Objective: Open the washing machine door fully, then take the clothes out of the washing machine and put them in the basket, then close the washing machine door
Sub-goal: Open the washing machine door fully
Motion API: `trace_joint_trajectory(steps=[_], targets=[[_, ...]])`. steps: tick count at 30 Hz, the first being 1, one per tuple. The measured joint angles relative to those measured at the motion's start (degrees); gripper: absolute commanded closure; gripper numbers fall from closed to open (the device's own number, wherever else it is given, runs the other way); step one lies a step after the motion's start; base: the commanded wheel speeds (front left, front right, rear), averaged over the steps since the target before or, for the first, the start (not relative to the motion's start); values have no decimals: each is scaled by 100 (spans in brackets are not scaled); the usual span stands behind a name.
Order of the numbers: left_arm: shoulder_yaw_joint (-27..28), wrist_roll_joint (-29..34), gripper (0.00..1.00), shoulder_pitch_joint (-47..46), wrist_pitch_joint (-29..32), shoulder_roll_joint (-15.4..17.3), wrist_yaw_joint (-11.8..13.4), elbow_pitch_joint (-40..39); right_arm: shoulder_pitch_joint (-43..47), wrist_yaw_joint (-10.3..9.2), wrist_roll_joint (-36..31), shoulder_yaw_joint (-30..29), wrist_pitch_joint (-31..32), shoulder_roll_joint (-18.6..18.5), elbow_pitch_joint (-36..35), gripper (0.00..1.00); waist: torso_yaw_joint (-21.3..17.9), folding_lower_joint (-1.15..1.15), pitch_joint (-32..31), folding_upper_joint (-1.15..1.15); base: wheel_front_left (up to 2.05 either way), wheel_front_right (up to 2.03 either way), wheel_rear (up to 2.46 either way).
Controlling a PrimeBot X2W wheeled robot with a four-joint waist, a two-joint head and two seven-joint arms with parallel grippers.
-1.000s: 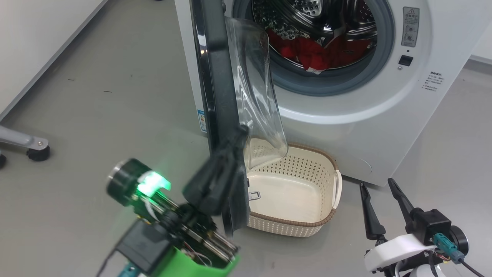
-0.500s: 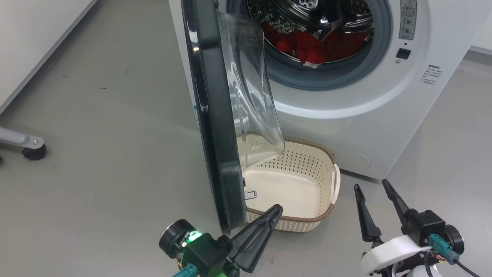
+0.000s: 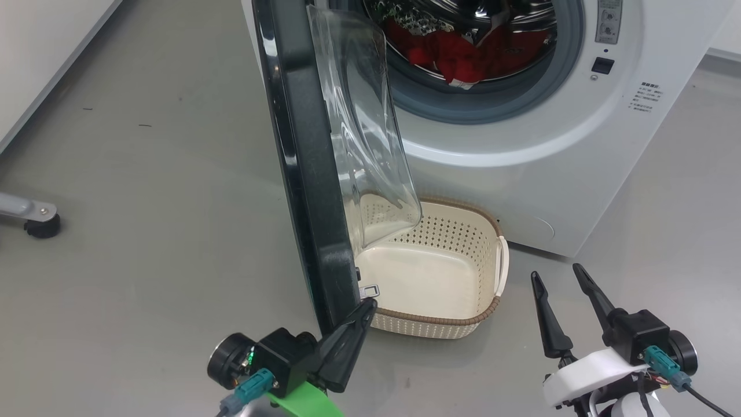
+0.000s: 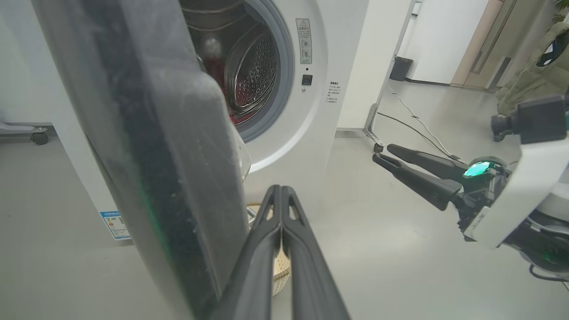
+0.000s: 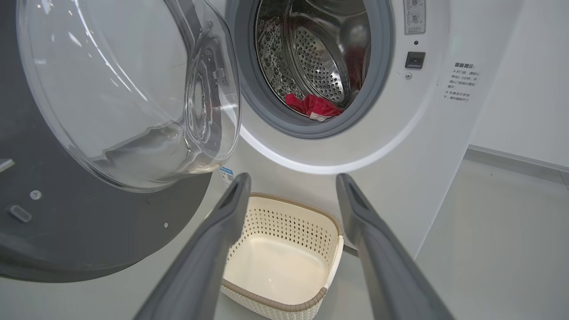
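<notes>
Left gripper (image 3: pixel 367 308): jaws pressed together, holding nothing. A second ago it was riding high against the edge of the washing machine door (image 3: pixel 301 174), about mid-frame. Now it is sitting low, bottom centre-left of the head view, fingertips just beside the door's lowest corner near the small latch. I cannot tell whether they are touching it. The whole head picture is also shifting, with the washing machine (image 3: pixel 521 156) showing higher in the frame than before. So part of the change is my head moving, not the things.

Right gripper (image 3: pixel 554 271): jaws spread wide, empty, hovering over the floor at lower right, just right of the basket (image 3: pixel 431 319).

The door is standing edge-on to my head camera, much as it was a second ago. Its glass bowl (image 3: pixel 359 127) is bulging rightward and hanging over the basket's left end. I am reading it as roughly half swung, not fully open.

The clothes (image 3: pixel 463 55) are lying red in the bottom of the drum, top centre of frame. The basket is sitting empty on the floor below the drum mouth, close to the machine's front.

Meaning: my pushing arm is dropping away while the door is looking short of full swing. Either I am resetting for another push lower down, or the opening step is ending early. The drum mouth is looking clear enough for my right jaws to reach in.
</notes>
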Motion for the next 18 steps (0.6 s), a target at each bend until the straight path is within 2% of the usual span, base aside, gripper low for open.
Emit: trace_joint_trajectory(steps=[4, 18], targets=[[171, -45, 100, -2, -9, -12, 98, 98, -34, 8, -18, 19, 0, 2, 33, 0, -36, 0, 9, 0, 0, 0, 0], [368, -208, 100, -125, -178, -113, 172, 380, -35, 44, -42, -69, 0, 10, 52, 0, -78, 0, 28, 0, 0, 0, 0]])
